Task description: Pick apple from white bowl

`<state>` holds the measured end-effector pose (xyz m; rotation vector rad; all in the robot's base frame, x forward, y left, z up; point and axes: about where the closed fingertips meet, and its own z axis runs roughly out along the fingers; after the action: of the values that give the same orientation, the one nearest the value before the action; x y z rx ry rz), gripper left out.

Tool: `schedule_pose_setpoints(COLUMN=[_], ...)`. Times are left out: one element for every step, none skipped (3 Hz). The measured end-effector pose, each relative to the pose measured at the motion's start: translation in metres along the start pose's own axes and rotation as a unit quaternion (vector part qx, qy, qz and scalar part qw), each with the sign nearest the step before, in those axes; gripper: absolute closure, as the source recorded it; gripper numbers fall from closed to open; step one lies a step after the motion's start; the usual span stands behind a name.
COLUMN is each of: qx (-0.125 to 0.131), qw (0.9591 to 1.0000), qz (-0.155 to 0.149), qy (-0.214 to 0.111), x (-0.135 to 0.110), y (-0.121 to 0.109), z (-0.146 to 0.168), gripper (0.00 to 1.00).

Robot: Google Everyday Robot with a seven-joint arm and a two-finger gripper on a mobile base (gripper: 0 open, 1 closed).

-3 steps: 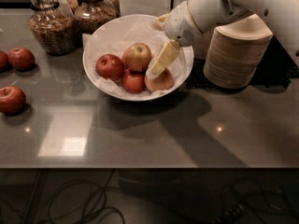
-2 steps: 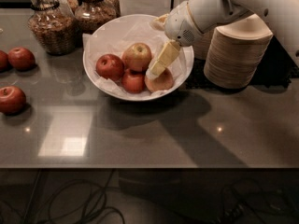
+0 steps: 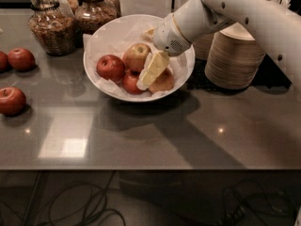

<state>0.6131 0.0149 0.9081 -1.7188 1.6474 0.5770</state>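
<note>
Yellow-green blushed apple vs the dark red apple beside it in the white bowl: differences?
Colour: the yellow-green apple with reddish blush is pale and streaked; the dark red apple is solid red. Position: the yellow-green apple lies further back, next to the hand, which hangs over the right half of the wide white paper-lined bowl; the dark red apple sits left. Shared: similar size, both inside that bowl.
</note>
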Motion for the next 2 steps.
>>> schedule_pose_setpoints(qx=[0.000, 0.000], qw=[1.0000, 1.0000], qz=[0.000, 0.000], qy=[0.000, 0.000], x=[0.0000, 0.0000], y=[0.0000, 0.0000], z=[0.0000, 0.0001], gripper=[0.19, 0.42])
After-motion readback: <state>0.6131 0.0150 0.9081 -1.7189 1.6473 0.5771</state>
